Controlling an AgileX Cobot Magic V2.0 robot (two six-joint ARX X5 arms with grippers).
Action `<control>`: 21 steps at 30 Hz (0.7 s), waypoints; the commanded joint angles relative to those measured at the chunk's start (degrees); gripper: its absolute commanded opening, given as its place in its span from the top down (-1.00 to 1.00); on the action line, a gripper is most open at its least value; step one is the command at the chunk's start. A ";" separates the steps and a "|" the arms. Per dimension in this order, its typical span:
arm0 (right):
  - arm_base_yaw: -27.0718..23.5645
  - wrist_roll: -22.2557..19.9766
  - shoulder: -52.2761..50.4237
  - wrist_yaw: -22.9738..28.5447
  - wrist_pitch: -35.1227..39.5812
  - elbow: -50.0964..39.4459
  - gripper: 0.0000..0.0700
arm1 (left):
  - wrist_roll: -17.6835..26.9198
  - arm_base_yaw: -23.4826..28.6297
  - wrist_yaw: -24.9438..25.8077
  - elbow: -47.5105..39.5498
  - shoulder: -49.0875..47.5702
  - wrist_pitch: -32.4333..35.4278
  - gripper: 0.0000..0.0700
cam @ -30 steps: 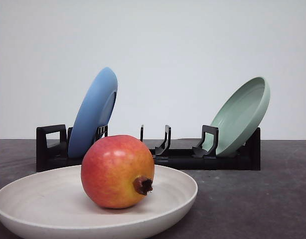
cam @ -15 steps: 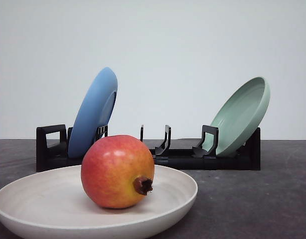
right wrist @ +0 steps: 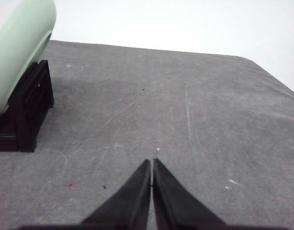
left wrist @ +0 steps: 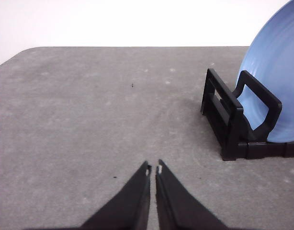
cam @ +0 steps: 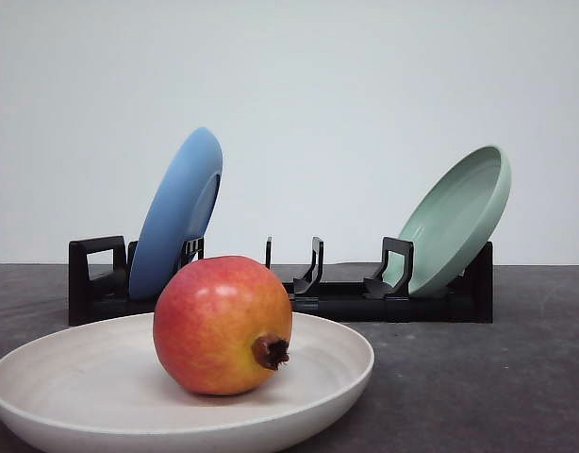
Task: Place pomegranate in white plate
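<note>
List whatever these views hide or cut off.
- White plate, front view: near rim cut by the bottom edge; the pomegranate hides part of its floor.
- Rack, front view: its left part is behind the pomegranate and blue plate.
- Green plate, right wrist view: cut by the frame edge.

Dark grey, matte, faintly scuffed tabletop (cam: 497, 377), spanning the lower part of the front view. Resting directly on it: a wide, shallow, off-white round plate (cam: 73, 377) at lower left, and behind it, across the middle of the frame, a low black slotted plastic dish rack (cam: 346, 300). The rack's feet sit flat on the surface in both wrist views.
</note>
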 commanded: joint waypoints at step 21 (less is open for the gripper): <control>-0.04 -0.39 -0.13 0.07 0.37 -0.28 1.00 | -0.15 0.06 -0.28 -0.66 -0.09 -0.04 1.00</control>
